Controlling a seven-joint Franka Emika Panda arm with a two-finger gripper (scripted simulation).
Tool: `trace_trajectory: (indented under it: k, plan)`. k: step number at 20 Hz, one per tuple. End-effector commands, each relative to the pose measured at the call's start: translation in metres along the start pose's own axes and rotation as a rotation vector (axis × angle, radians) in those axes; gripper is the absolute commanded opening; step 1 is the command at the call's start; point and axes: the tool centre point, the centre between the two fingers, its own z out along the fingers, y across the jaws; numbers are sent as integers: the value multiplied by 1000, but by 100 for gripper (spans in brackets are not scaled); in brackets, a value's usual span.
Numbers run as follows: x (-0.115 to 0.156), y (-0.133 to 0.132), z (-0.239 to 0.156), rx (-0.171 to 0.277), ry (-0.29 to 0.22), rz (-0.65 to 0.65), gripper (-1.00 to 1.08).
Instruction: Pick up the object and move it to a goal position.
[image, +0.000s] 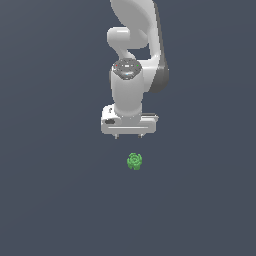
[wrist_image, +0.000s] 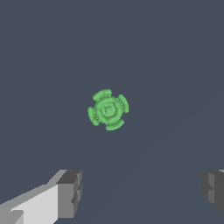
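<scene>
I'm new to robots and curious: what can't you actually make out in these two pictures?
- Goal position: no marker in either view.
- Arm: base cut off by the exterior view's top edge.
- Gripper: fingers cropped at the wrist view's edges.
- Green object's underside: hidden, seen only from above.

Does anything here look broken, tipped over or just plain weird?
Nothing stands out. The small green object sits whole on the plain dark floor, its ridged lobes intact. The claw hangs above it, open and not touching it.
</scene>
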Motion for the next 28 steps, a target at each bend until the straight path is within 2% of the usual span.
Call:
trace_trajectory:
  k: [1,4,10,19,28]
  plan:
    - [0,0,0,0,0,0,100]
    - [1,-6,0,5,3,-9,100]
    - [4,-35,-1,29,17,-51,100]
    - [8,-34,5,27,15,-14,100]
    - [24,-32,30,16,9,130,100]
